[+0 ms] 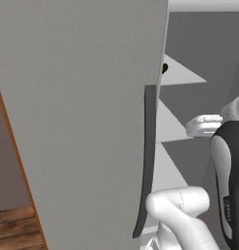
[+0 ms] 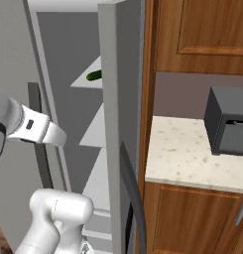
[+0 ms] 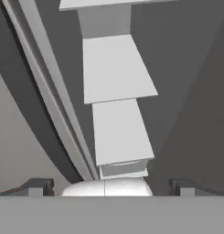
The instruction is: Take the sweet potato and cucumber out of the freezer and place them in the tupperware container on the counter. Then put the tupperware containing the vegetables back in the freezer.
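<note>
While my arm reaches into the tall light-grey freezer (image 1: 82, 122), its flat matte door takes up the left and centre of the left base view, the long dark curved handle (image 1: 146, 161) running down the door's right edge. To the right of that edge lies the open room: a grey interior with white shelves (image 1: 182, 73) stepping down one under another. In the right base view a second grey door panel (image 2: 115, 124) stands on edge at centre, walling the cavity off from the brown wooden cabinets (image 2: 197, 34) and the beige speckled stone counter (image 2: 187, 154) at right, where a dark-grey boxy microwave (image 2: 227, 121) sits.

My two-finger gripper (image 3: 111, 187) shows in the hand view, its dark fingertips (image 3: 40, 186) set wide apart at the bottom corners with nothing between them, looking along the stack of shelves.

The slim green cucumber (image 2: 94, 75) lies on an upper shelf, in the upper middle of the right base view, well apart from my hand.
</note>
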